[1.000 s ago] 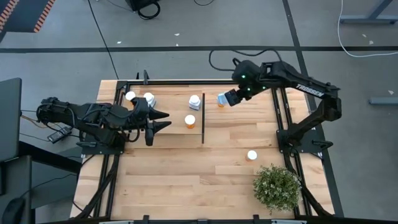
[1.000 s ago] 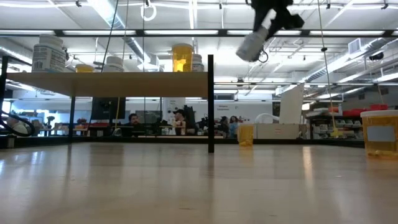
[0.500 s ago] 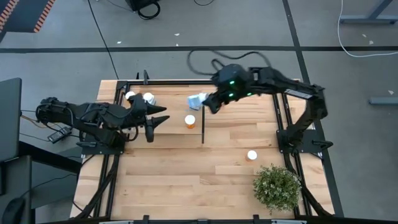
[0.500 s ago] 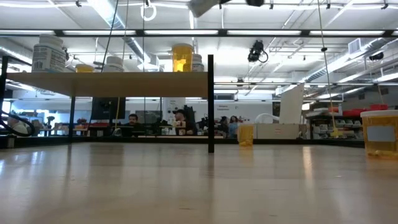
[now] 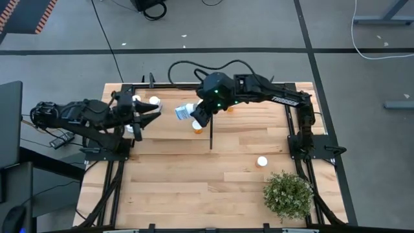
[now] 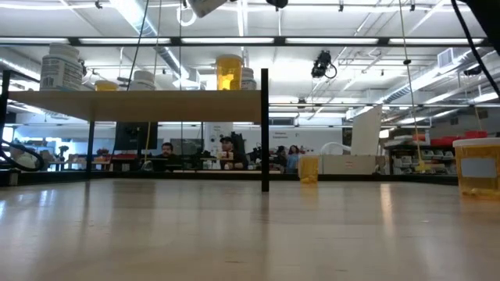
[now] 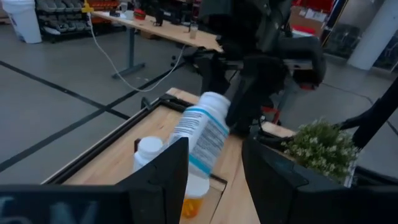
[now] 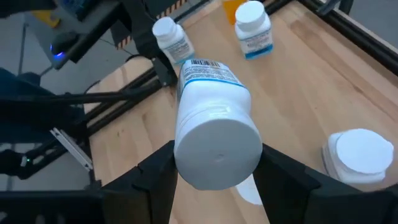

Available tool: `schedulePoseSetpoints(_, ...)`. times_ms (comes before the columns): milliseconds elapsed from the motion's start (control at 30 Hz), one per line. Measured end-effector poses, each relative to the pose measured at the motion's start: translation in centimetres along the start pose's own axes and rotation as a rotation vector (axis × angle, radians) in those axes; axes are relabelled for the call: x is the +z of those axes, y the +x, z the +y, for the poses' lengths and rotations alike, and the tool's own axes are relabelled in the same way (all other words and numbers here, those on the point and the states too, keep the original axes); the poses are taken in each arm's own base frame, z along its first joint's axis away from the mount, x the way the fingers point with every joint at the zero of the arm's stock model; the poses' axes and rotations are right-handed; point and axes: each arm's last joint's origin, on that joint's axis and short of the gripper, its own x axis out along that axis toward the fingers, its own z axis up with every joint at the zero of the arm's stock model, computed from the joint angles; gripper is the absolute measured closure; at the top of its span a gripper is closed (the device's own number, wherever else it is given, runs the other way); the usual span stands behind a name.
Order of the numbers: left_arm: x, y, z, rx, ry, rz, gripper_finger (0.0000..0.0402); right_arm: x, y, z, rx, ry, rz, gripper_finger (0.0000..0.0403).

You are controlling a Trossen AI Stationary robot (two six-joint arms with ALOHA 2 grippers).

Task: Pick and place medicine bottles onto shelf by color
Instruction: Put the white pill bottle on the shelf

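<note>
Right gripper (image 8: 217, 186) fingers pinch a white medicine bottle (image 8: 214, 124) above the shelf (image 5: 174, 139); left gripper (image 5: 150, 115) fingers spread, empty — its wrist view shows the plant (image 7: 323, 149).

The right arm is stretched out across the table's far side, and its gripper (image 5: 189, 114) is clamped sideways on a white bottle (image 5: 183, 112), held up in the air. The left arm is folded at the table's left edge; its gripper (image 5: 147, 116) is pointed toward the right one, fingers parted, nothing held.
</note>
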Motion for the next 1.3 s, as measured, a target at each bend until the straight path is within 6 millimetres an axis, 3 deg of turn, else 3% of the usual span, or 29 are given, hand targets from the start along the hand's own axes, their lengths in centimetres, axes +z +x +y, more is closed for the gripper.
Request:
schedulePoseSetpoints(133,-0.4,0.1,0.0,0.01,0.051,0.031,0.0242,-0.1,0.9,0.0,-0.001,-0.039,0.01,0.0203)
schedulePoseSetpoints(367,-1.5,2.3,-0.8,0.051,0.187,0.109,0.0218,-0.1,1.7,-0.4,-0.036,-0.068,0.014,0.0203)
schedulePoseSetpoints(633,-2.8,5.4,-2.4,0.062,0.3,0.16,0.0119,0.0,1.7,-0.3,-0.045,-0.092,0.002,0.0203)
schedulePoseSetpoints(833,-2.4,5.9,-2.6,0.074,0.294,0.114,0.0057,-0.8,1.7,0.4,-0.028,-0.274,0.047,0.0203)
schedulePoseSetpoints(1067,-1.8,5.9,-2.3,-0.111,0.191,0.127,0.0051,-2.0,1.6,1.8,0.007,-0.525,0.085,0.0203)
schedulePoseSetpoints(1300,-2.8,7.0,-2.1,-0.2,0.174,0.249,0.0058,-2.3,1.6,2.6,0.029,-0.589,0.071,0.0203)
